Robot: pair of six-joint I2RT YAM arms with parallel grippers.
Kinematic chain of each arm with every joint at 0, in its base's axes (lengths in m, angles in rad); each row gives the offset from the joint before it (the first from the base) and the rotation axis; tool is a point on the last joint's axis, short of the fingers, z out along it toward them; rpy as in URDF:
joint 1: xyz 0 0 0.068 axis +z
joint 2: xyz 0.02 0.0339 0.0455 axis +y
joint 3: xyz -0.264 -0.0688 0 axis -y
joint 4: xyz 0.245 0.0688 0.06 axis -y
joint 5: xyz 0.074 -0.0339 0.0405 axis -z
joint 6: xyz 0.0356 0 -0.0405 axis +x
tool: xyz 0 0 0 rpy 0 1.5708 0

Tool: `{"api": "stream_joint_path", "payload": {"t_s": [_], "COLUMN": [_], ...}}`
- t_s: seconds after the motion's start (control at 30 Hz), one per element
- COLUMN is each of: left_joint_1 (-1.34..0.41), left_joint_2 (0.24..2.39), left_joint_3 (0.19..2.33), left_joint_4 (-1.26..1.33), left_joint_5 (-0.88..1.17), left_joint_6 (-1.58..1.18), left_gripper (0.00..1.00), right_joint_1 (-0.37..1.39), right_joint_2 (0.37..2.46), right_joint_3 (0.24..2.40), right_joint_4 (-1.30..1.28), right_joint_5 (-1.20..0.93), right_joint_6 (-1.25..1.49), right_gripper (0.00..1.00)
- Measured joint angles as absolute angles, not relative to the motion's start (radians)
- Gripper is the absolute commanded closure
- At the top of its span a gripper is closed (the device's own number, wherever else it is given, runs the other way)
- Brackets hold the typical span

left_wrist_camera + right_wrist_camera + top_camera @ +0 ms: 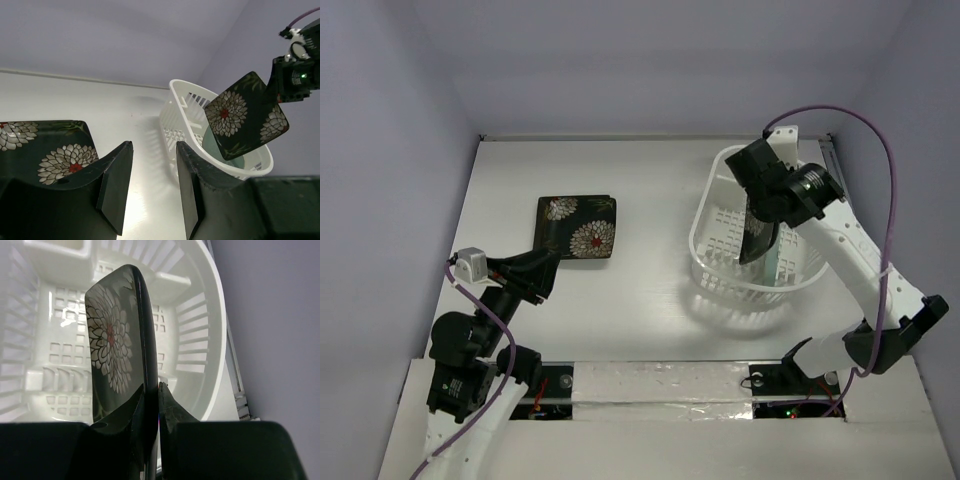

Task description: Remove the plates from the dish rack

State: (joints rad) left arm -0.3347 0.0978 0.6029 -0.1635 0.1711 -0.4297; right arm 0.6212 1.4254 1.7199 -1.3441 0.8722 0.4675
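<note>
And the right end effector point(152, 390) is clamped on the edge of a flowered black plate point(112, 340), held on edge over the dish rack point(725, 282). A pale green plate point(210, 143) inside is mostly hidden behind it. Meanwhile the left end effector point(154, 155) gapes wide beside a second flowered plate point(577, 226), flat on the worktop point(650, 310).

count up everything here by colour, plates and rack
black flowered plates: 2, the lying plate and the held plate in the right gripper
pale green plate: 1, inside the rack
white dish rack: 1
total: 4
</note>
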Motion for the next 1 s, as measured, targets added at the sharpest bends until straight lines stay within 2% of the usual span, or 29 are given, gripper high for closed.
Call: {"api": "stream_joint_path", "payload": {"t_s": [0.07, 0.2, 0.27, 0.33, 0.43, 0.47, 0.6, 0.8, 1.0], "left_joint_1": [-0.335, -0.335, -0.335, -0.335, -0.335, -0.334, -0.334, -0.334, -0.334], "left_joint_2": [0.099, 0.106, 0.109, 0.112, 0.119, 0.122, 0.131, 0.135, 0.142], "left_joint_3": [0.603, 0.603, 0.603, 0.603, 0.603, 0.603, 0.603, 0.603, 0.603], "left_joint_4": [-0.163, -0.163, -0.163, -0.163, -0.163, -0.163, -0.165, -0.166, -0.168], "left_joint_5": [0.171, 0.171, 0.172, 0.171, 0.171, 0.171, 0.167, 0.157, 0.155], "left_joint_6": [-0.43, -0.431, -0.432, -0.431, -0.432, -0.432, -0.432, -0.433, -0.434], "left_gripper": [0.64, 0.86, 0.92, 0.92, 0.89, 0.83, 0.75, 0.7, 0.68], "right_joint_1": [0.635, 0.677, 0.698, 0.709, 0.711, 0.711, 0.717, 0.746, 0.795], "right_joint_2": [1.411, 1.341, 1.278, 1.208, 1.123, 1.107, 1.147, 1.453, 1.747], "right_joint_3": [1.749, 1.792, 1.789, 1.762, 1.673, 1.636, 1.527, 1.451, 1.472], "right_joint_4": [-1.34, -1.292, -1.23, -1.147, -0.986, -0.924, -0.701, -0.348, -0.187], "right_joint_5": [0.882, 0.89, 0.874, 0.838, 0.752, 0.714, 0.545, 0.292, 0.169], "right_joint_6": [0.467, 0.463, 0.442, 0.426, 0.411, 0.41, 0.43, 0.547, 0.664], "right_gripper": [1.0, 1.0, 1.0, 1.0, 1.0, 1.0, 1.0, 1.0, 1.0]}}
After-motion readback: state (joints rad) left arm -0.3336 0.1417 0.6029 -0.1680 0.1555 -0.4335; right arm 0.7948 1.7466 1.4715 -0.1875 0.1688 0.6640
